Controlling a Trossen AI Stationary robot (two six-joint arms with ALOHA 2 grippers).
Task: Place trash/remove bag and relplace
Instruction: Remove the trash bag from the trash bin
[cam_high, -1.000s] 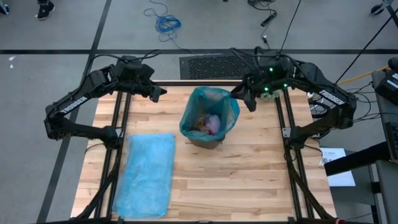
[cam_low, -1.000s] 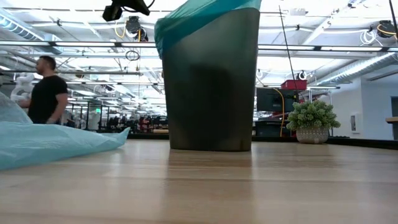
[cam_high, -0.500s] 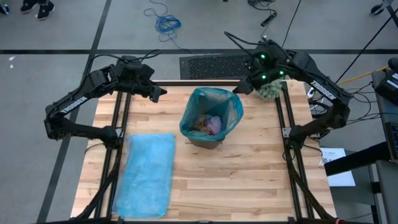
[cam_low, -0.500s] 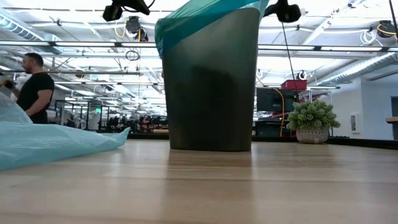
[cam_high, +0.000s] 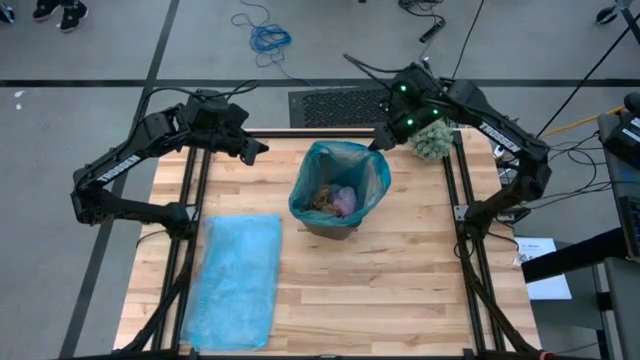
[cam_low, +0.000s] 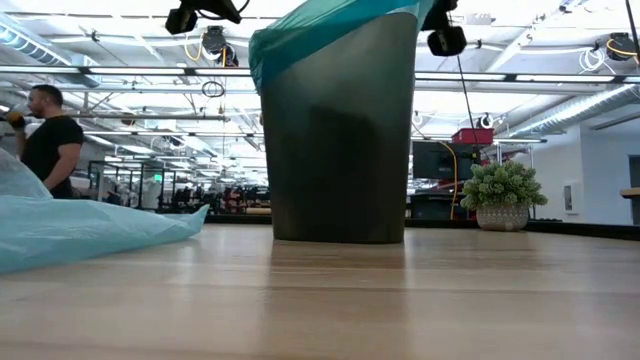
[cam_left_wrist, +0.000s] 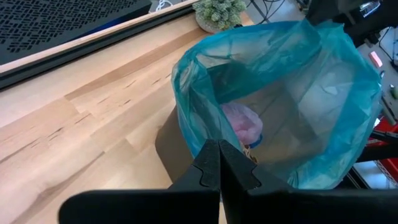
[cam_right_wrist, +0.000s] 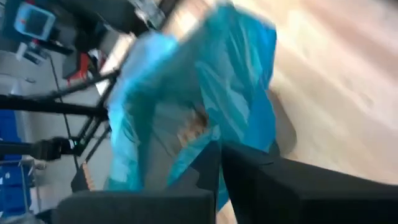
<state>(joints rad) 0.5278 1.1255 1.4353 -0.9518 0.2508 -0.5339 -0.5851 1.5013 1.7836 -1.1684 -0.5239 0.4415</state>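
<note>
A dark bin (cam_low: 338, 140) lined with a teal bag (cam_high: 338, 165) stands on its base at the table's middle. Inside lie brown paper wads (cam_high: 322, 200) and a lilac-pink piece (cam_high: 343, 200), which also shows in the left wrist view (cam_left_wrist: 244, 121). My right gripper (cam_high: 377, 144) is shut and hangs just beyond the bag's far right rim (cam_right_wrist: 249, 56). My left gripper (cam_high: 260, 151) is shut and empty, in the air left of the bin, pointing at it (cam_left_wrist: 219, 163). My right gripper is beside the bag's far right rim (cam_high: 384, 157). I cannot tell whether it touches the bag.
A spare light-blue bag (cam_high: 236, 280) lies flat on the near left of the table. A fuzzy grey-green ball in a small pot (cam_high: 432, 141) stands at the far right corner. A person (cam_low: 45, 140) stands in the room beyond the table.
My right gripper has swung from the bin's right side toward the table's far edge and left, uncovering the fuzzy ball. It has then come down a little beside the bag's far rim. The bin and the spare bag have stayed still; the teal bag's right rim has shifted a little outward.
</note>
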